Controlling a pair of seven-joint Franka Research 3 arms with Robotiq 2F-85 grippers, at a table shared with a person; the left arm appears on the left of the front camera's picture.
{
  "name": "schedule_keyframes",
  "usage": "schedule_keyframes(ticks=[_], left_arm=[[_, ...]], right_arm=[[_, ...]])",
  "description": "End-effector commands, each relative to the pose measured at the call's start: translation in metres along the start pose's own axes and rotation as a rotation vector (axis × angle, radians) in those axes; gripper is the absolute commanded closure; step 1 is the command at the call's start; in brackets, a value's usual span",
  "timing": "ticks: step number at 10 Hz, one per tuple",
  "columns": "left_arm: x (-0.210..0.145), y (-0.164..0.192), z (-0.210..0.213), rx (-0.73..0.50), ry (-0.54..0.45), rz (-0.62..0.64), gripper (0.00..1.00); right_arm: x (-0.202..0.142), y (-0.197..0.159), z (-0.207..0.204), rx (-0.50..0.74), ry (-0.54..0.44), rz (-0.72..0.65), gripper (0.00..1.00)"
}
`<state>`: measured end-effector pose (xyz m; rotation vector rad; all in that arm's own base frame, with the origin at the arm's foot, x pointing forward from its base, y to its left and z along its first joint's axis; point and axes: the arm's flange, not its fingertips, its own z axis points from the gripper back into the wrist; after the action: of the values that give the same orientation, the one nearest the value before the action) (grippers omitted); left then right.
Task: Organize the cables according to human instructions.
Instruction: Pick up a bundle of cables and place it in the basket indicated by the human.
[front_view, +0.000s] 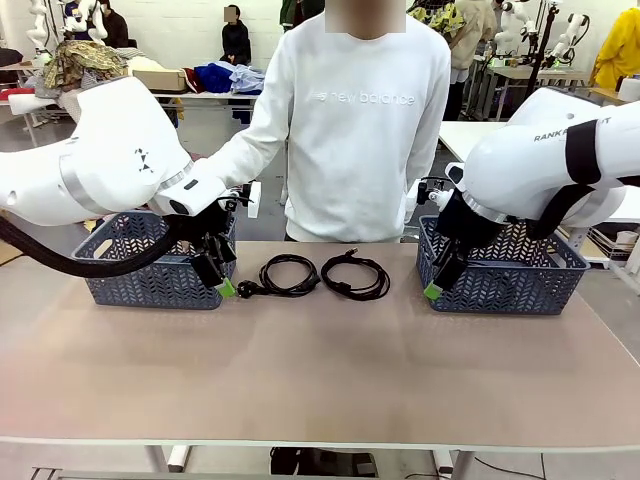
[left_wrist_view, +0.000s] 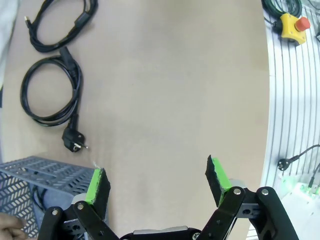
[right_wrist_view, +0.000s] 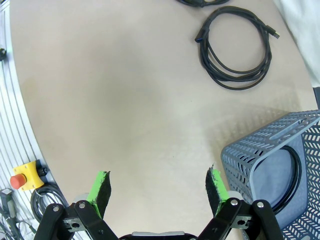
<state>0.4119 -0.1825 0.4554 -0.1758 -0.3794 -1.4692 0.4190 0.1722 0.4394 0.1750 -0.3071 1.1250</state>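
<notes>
Right tool, jaws apart, over table; coiled black cable beyond, blue-grey basket beside

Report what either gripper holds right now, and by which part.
Nothing is held. The left gripper and right gripper have open, empty jaws; the two coiled thin black cables lie untouched on the beige table.

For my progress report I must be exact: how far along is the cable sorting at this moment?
Done: a cable seems to lie in the right basket; the left basket may hold one too. In hand: nothing; the left gripper and right gripper are open and empty. Left: the round-plug cable and the cable beside it, on the table between the baskets.
</notes>
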Motion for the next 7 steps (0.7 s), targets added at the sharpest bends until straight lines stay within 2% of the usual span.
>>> schedule_keyframes(ticks=[1,3,7], left_arm=[[-0.001,0.001,0.002,0.007,0.003,-0.004,0.0],[0.0,0.0,0.0,0.0,0.0,0.0,0.0],[0.042,0.035,-0.014,0.036,0.14,-0.11,0.0]], right_arm=[[0.002,-0.001,0.002,-0.011,0.007,-0.002,0.0],[0.002,-0.001,0.002,-0.011,0.007,-0.002,0.0],[0.002,-0.001,0.002,-0.011,0.007,-0.002,0.0]])
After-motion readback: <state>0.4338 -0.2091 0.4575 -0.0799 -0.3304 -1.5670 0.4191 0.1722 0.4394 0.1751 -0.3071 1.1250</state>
